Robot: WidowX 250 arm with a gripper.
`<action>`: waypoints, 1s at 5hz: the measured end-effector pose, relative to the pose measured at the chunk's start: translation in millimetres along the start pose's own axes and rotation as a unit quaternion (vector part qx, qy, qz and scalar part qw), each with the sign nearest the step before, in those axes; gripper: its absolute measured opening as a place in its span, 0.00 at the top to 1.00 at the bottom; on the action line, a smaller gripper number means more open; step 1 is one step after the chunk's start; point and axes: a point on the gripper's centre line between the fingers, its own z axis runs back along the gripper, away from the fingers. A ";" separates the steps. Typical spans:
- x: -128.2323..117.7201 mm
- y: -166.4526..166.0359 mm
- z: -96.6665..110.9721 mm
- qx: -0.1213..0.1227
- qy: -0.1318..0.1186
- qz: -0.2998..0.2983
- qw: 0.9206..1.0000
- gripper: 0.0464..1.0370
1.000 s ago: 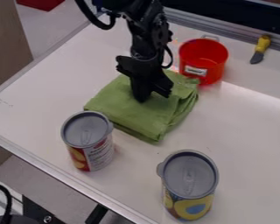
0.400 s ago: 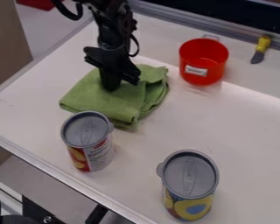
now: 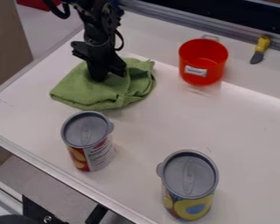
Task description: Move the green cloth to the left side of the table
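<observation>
One green cloth (image 3: 78, 94) lies in the far left part of the white table (image 3: 160, 131) as I look through the camera view, left of a red pot (image 3: 209, 80) and with bare tabletop between the two. It is flat and folded over toward its near left corner, and more rumpled along its right side, where loose folds bunch up. My black arm (image 3: 96, 28) comes in from the top edge at the left, and the gripper (image 3: 106, 75) points down onto the far half of the cloth, touching it. I cannot tell from here whether the hand is clenched on the fabric or merely pressed against it. The red pot stands upright at the far side, with a white label (image 3: 195, 71) on its near face and a grey handle (image 3: 210, 37) at its far rim. To its right I see a small knife (image 3: 260, 49), its yellow handle at the far end and its dark blade toward me. On the near side of the cloth, at the left, stands a can with red and yellow on its side (image 3: 91, 151). Nearer still and farther right stands a yellow and blue can (image 3: 189, 197). Both are upright under grey lids.
</observation>
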 end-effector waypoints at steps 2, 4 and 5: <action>-5.1 32.2 -5.0 -0.012 0.040 -0.013 0.999 0.99; -12.9 54.8 -4.5 0.010 0.056 -0.029 0.998 0.99; -10.1 57.3 -1.6 0.008 0.061 -0.008 0.998 0.99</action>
